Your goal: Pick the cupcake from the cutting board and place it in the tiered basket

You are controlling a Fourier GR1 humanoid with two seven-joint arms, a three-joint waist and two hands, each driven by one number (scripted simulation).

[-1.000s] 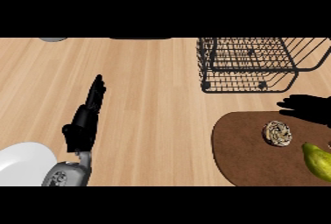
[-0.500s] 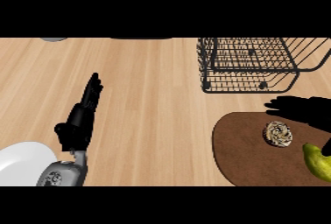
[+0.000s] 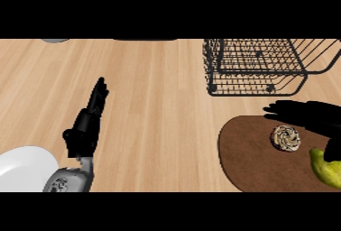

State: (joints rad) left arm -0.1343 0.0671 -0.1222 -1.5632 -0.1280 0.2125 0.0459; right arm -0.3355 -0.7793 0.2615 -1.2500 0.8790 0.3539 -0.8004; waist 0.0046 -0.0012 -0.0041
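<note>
Right robot hand moved further left since earlier frames, now above cupcake, fingers spread, grasping nothing. Cupcake unmoved on brown cutting board, yellow-green fruit just beside it at right edge. Left robot hand shifted slightly, fingers straight, resting over counter. White plate at lower left. Light wood counter. Far: black wire tiered basket.

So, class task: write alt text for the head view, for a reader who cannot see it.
The robot's right hand hovers by a cupcake on a brown cutting board, fingers spread. A black wire basket stands behind; the left hand rests open on the wooden counter near a white plate.
</note>
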